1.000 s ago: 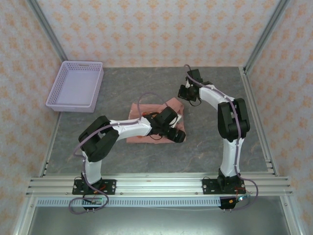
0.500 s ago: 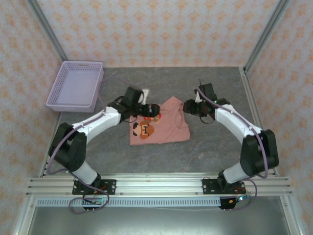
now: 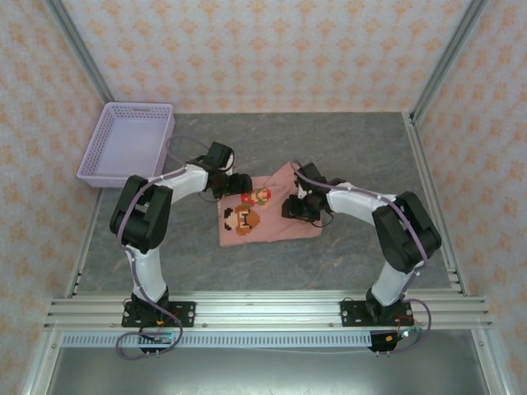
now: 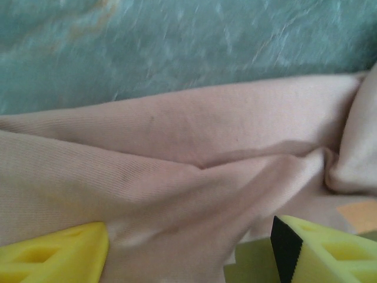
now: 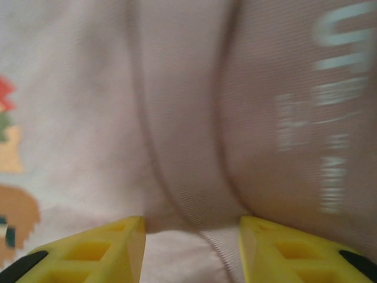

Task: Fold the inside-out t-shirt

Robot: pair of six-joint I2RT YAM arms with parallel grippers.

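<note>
Ref pt: the lavender plastic lattice basket [image 3: 119, 177]. Just right of it sits the left gripper [image 3: 237, 183], black w/ yellow plastic fingers [image 4: 53, 253]. It is low on the basket-side edge of the soft salmon-pink cloth t-shirt [image 3: 276, 218], jaws spread wide w/ a rumpled swell of fabric between them, nothing pinched. The shirt lies further right of the basket and nearer the arm bases, a rough rectangle. Its orange-brown-white blocky print [image 3: 244, 218] faces up on the half toward the basket. On the shirt's side away from the basket the right gripper [image 3: 295, 206] is down on the cloth, jaws part-way apart astride a raised ridge; no pinch visible. Judgement: the step is getting a two-point hold before a fold or turn. To do it well, close on edge layers, not the mid-bulge. The left gripper prob. needs to go lower so both fingers bracket the fold, else they'll skid over it. The right gripper should take the ridge only, not the layers beneath. Lift both together w/ even tension, b/c soft knit sags & drags. Surface: grey mottled stone-look worktop [image 3: 354, 148], flat, matte. Room: cream wallpaper w/ an orange motif [image 3: 263, 49], aluminium frame posts [image 3: 449, 58] at the corners.
</note>
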